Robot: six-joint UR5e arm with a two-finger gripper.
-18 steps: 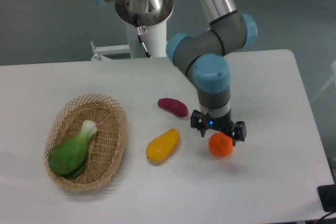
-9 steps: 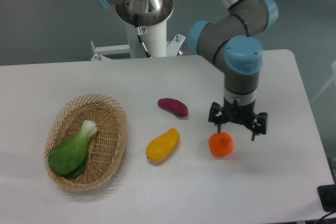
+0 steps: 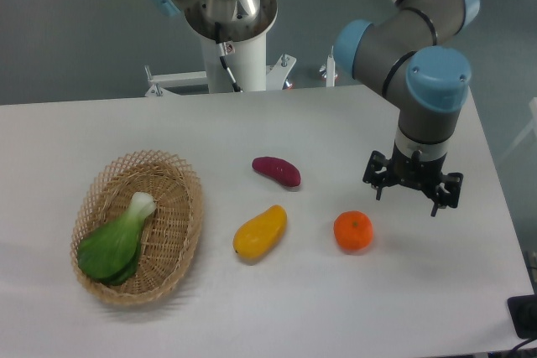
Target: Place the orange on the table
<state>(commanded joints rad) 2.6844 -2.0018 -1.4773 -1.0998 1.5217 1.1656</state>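
Note:
The orange (image 3: pixel 353 230) is small, round and bright, and it rests alone on the white table (image 3: pixel 277 316), right of centre. My gripper (image 3: pixel 409 196) is open and empty. It hangs above the table up and to the right of the orange, clear of it, with its fingers pointing down.
A yellow mango-like fruit (image 3: pixel 260 231) lies left of the orange. A dark purple-red vegetable (image 3: pixel 277 170) lies behind it. A wicker basket (image 3: pixel 183 207) holding a green bok choy (image 3: pixel 117 241) stands at the left. The robot base (image 3: pixel 231 31) is at the back.
My gripper has let go of the orange, risen and moved right and away from it. The orange stays where it was set down.

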